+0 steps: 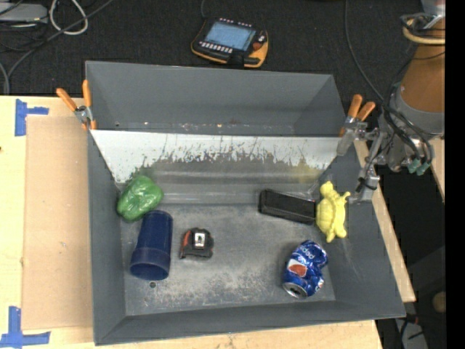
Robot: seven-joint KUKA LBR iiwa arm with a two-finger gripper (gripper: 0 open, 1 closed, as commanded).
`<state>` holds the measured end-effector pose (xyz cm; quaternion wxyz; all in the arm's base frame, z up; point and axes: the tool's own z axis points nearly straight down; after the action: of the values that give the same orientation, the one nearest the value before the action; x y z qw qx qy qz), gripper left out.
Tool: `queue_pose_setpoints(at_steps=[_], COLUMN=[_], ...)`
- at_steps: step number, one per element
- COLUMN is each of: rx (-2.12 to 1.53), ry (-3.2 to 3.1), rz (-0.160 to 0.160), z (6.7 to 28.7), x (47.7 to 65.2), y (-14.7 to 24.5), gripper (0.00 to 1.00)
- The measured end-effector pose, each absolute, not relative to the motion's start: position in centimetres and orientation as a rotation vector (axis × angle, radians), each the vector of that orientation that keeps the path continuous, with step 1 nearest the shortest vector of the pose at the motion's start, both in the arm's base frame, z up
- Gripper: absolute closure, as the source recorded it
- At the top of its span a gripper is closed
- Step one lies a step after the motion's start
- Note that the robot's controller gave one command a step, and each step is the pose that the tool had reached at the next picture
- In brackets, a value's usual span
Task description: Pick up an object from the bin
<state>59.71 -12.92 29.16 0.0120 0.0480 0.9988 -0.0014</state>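
Note:
My gripper (362, 185) hangs at the bin's right rim, above the sloped right wall. Just to its lower left, a yellow turtle-shaped toy (333, 211) lies against that wall, its upper limb stretched toward the gripper. A flat black block (286, 206) lies to the left of the toy and touches it. Below the toy, a crushed blue cola can (305, 269) rests on the bin floor.
On the left side of the floor lie a green crumpled lump (139, 198), a dark blue cup (152, 245) on its side and a small black tape measure (196, 243). The arm comes in over the right rim.

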Motion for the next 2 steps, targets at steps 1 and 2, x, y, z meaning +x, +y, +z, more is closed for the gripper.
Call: queue_pose_setpoints(at_steps=[1, 2], rx=[-0.154, 0.145], ry=[3.117, 3.120], rz=[-0.006, 0.002], z=[26.5, 25.2], x=[55.6, 56.9], y=[-12.2, -15.8], gripper=[0.00, 0.00])
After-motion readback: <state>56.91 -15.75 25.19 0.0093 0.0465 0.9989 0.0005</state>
